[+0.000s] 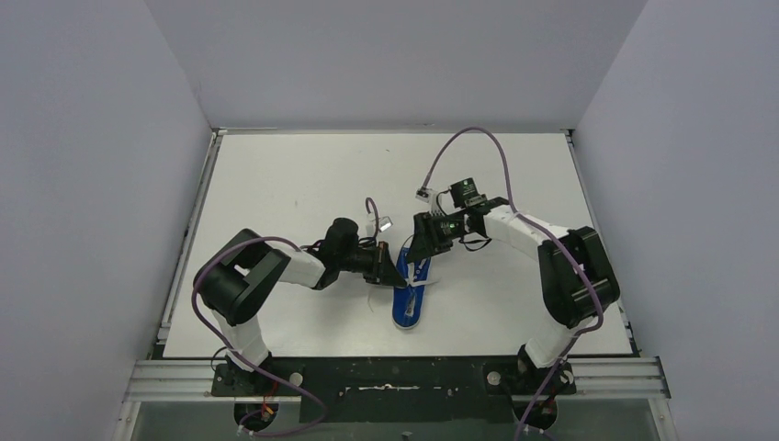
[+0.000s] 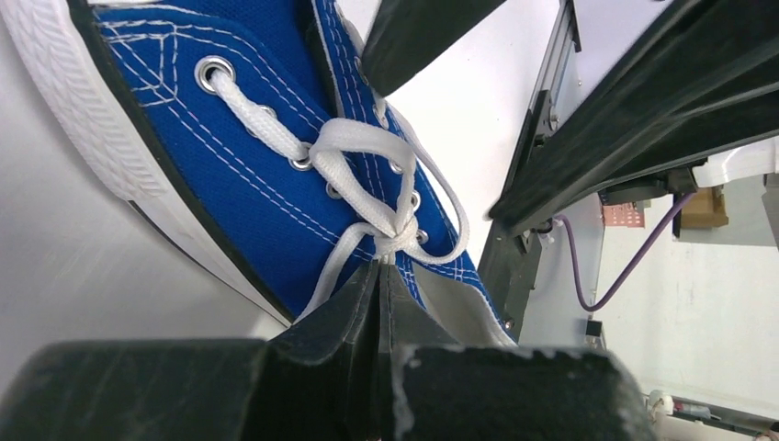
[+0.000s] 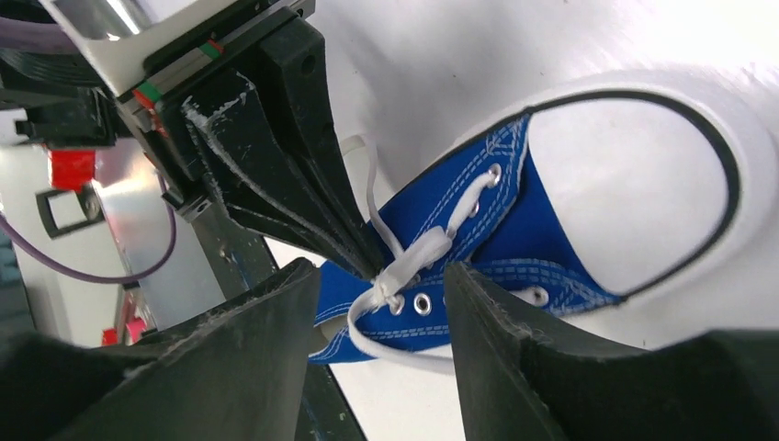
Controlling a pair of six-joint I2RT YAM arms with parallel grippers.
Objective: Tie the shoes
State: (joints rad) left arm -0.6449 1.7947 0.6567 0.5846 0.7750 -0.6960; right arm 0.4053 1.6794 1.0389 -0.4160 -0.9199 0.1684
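Observation:
The small blue sneaker (image 1: pixel 408 299) with white sole rim and toe cap lies on the white table between the arms. It also shows in the left wrist view (image 2: pixel 230 175) and the right wrist view (image 3: pixel 514 220). Its white laces (image 2: pixel 358 156) cross into a knot over the upper eyelets. My left gripper (image 2: pixel 381 268) is shut, its tips pinching the lace at the knot; its black fingers (image 3: pixel 303 184) show in the right wrist view. My right gripper (image 3: pixel 381 271) is open, its jaws standing either side of the knot (image 3: pixel 404 262), with a lace loop hanging between them.
The white table (image 1: pixel 303 184) is walled on three sides. A metal rail (image 1: pixel 395 377) runs along the near edge by the arm bases. Purple cables (image 1: pixel 487 138) arc above the right arm. The two wrists sit close together over the shoe.

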